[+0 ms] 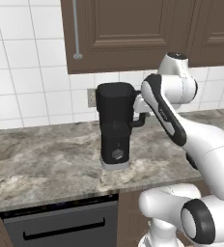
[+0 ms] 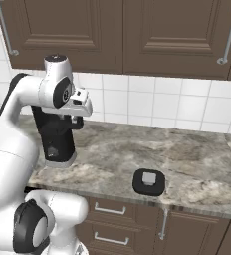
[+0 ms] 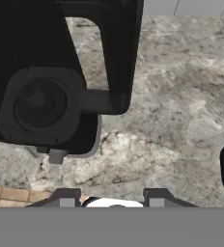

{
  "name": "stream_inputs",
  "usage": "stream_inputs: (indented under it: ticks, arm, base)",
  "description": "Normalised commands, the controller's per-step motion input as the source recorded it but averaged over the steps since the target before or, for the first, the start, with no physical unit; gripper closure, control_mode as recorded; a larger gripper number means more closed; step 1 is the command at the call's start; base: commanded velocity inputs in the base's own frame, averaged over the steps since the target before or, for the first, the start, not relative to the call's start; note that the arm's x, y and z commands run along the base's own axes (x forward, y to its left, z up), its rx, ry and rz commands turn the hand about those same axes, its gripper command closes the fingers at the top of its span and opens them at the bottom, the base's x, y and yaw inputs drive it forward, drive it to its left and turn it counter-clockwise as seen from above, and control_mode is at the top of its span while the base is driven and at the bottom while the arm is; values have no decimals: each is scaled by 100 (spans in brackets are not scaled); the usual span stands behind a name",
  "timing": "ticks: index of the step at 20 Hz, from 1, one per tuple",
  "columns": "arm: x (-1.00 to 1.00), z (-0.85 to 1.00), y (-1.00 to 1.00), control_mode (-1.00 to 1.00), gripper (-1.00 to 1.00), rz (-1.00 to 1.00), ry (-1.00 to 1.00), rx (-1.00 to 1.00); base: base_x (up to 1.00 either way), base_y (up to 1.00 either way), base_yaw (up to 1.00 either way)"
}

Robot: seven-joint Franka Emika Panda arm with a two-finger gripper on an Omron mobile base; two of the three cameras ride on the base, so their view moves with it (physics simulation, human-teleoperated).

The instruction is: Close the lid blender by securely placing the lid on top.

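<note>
Hand (image 3: 112,195) empty, fingers apart, hovering beside blender (image 1: 115,126) jar top, jar open; lid (image 2: 149,182) flat on desk (image 2: 197,174), well apart to arm's right, near front edge

A grey-brown marbled table (image 1: 46,159) runs beneath dark brown wall cabinets (image 2: 137,35) with silver bar handles (image 1: 76,29); white square tiles (image 2: 152,107) cover the wall between them. Brown drawers (image 2: 117,219) sit below; a dark appliance front (image 1: 61,224) too.
</note>
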Motion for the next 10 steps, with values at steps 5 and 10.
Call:
stream_inputs:
  ticks: [5, 10]
  arm:
    - [-20, -14, -15, -100, -100, -1, -3, 3]
    - [0, -53, -96, -100, -100, -2, 0, 22]
  base:
    - [0, 0, 0]
    - [0, 0, 0]
